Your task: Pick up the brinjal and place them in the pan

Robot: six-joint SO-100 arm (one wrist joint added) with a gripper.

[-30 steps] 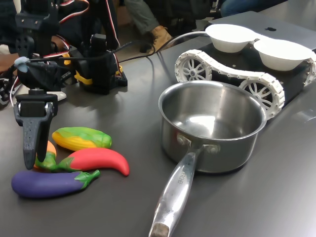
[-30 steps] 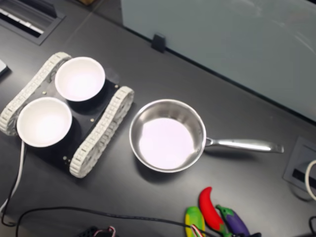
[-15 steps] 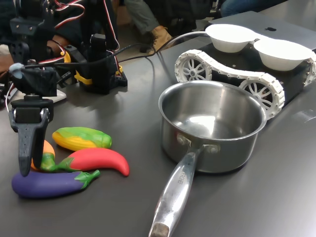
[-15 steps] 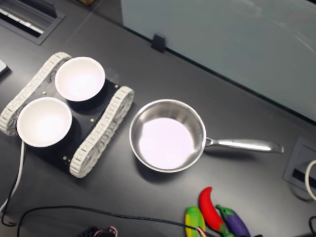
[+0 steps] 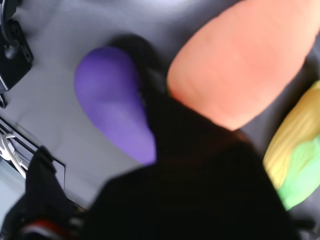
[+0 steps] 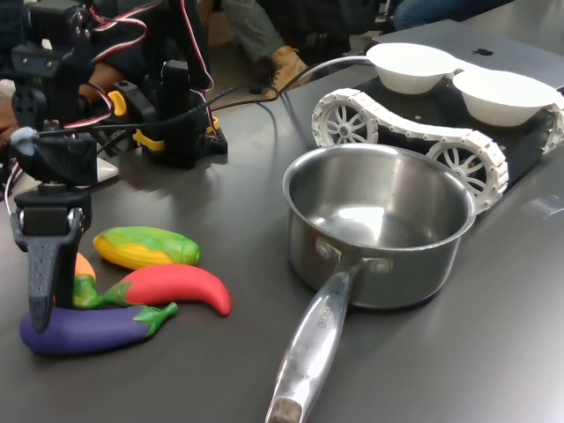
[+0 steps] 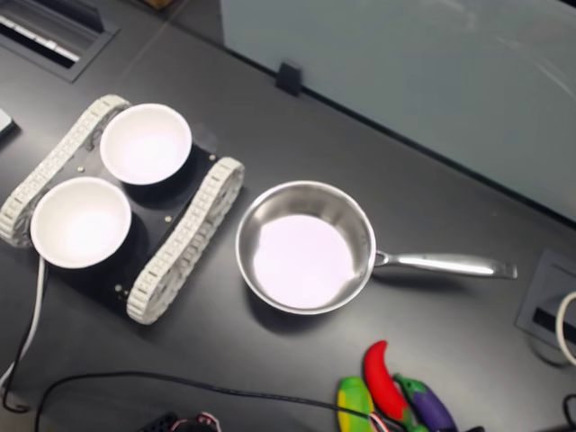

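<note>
Lying flat on the dark desk [image 6: 220, 185], smooth deep-purple toy brinjal [image 6: 88, 327], beside red chili [image 6: 176, 286]. Poised tip-down at its rounded end, black tool [image 6: 40, 310]; fingers apart. Well apart, empty shiny steel pan [image 6: 379, 231], mouth up for receiving.

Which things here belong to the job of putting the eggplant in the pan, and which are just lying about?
Part of the job:
- eggplant, on the table
- pan, empty
- tool, down at the eggplant's rounded end

Lying about:
- red chili
- carrot
- corn
- two white bowls on a tracked vehicle
</note>
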